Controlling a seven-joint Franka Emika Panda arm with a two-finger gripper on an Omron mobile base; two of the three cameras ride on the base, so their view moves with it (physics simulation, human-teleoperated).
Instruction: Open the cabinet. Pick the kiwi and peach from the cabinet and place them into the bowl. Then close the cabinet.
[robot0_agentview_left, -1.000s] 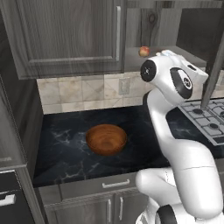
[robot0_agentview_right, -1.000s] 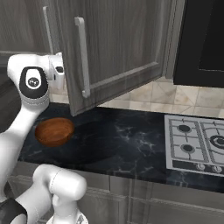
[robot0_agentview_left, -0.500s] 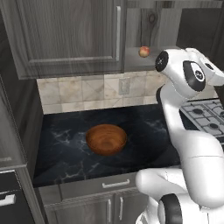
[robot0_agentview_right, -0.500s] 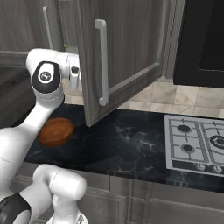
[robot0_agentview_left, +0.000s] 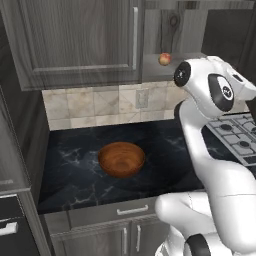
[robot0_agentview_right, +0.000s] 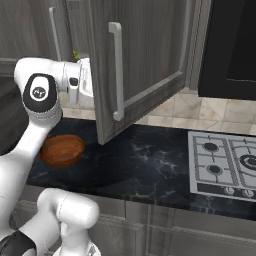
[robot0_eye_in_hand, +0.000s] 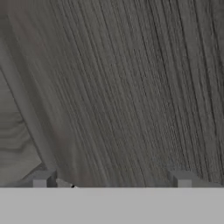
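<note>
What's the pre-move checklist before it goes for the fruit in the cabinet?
1. Right cabinet door swung open: ok.
2. Gripper open and empty: ok, fingertips stand wide against wood grain.
3. Peach reachable on the shelf: ok, sits in the opened half.
4. Kiwi located: cannot tell, a small green-yellow patch at the door edge in the right base view may be it.
5. Bowl ready on the counter: ok, upright and empty.
6. Hand clear of the door: cannot tell, wood is very close in the hand view.

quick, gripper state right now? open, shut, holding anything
gripper: open, holding nothing, right up against the wood of the cabinet.
</note>
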